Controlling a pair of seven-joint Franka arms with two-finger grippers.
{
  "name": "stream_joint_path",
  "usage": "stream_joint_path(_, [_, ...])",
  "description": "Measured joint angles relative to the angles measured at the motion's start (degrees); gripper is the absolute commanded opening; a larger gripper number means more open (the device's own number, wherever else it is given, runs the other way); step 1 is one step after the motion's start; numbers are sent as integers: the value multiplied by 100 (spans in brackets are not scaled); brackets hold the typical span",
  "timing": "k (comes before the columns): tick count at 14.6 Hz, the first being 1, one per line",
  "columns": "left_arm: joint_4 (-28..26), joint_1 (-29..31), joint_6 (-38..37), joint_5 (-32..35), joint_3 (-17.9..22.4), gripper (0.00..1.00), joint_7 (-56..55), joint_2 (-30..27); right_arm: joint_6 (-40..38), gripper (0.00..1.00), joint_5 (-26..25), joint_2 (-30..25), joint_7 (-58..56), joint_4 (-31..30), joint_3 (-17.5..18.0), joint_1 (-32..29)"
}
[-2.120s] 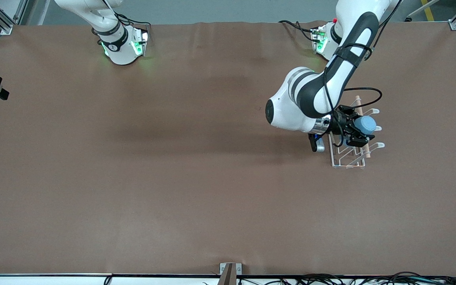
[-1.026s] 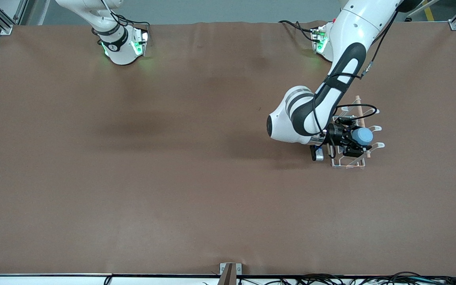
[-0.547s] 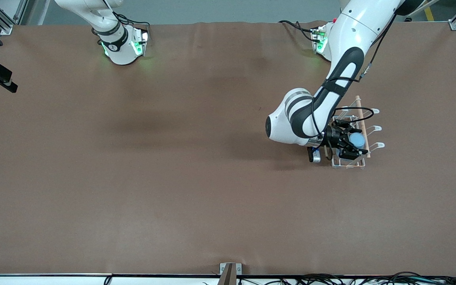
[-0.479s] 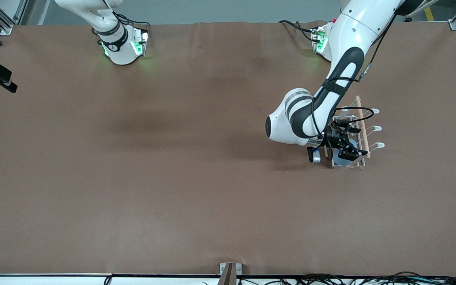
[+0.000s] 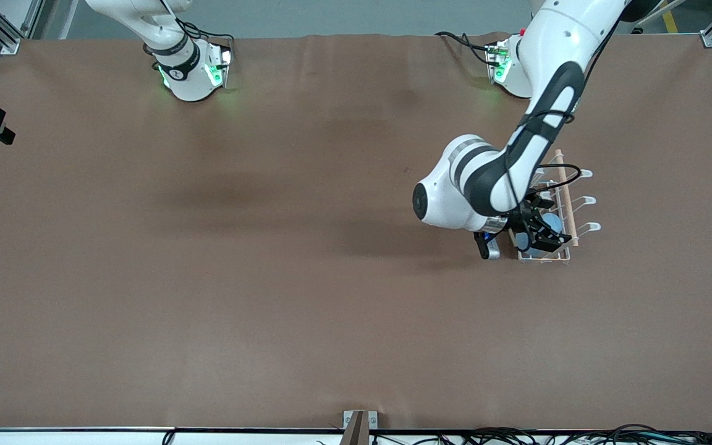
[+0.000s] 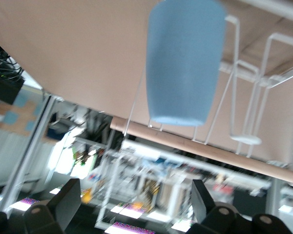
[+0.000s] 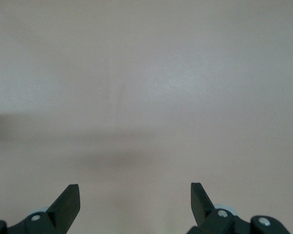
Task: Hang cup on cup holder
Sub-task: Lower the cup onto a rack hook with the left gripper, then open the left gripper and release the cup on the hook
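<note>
The table is a broad brown sheet with the cup holder toward the left arm's end, and everything below is placed from that rack; the left arm bends down over it, while the right arm waits high near its own base, its right hand spread over bare table, well apart from the rack; the left hand sits at the rack, fingers spread and gripping nothing; the cup hangs on the rack's wire prongs, apart from the fingers, its long axis running across that hand's view; the left arm is plainly the nearer one; judged from this, backing straight off across that axis would clear the prongs.
</note>
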Motion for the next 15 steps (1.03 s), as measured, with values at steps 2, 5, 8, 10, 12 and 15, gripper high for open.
stream_joint_path(2, [534, 6, -2, -929, 11, 100, -274, -200, -4, 100, 2, 5, 60, 10, -1, 0])
stream_joint_path(5, [1092, 18, -4, -1934, 20, 100, -1165, -477, -5, 100, 2, 14, 69, 16, -3, 0])
stream_joint_path(8, [1436, 20, 4, -2516, 19, 100, -2089, -684, -5, 100, 2, 24, 70, 28, -3, 0])
stream_joint_path(10, [1669, 107, 2, -3075, 20, 100, -2773, -814, -5, 100, 2, 30, 70, 39, -3, 0])
stream_joint_path(12, [1812, 361, 1, -3693, 20, 100, -3162, -1006, -8, 100, 2, 34, 70, 42, -3, 0])
stream_joint_path(15, [1897, 856, 6, -4053, 18, 100, -3202, -1400, -19, 100, 4, 43, 70, 43, -3, 0])
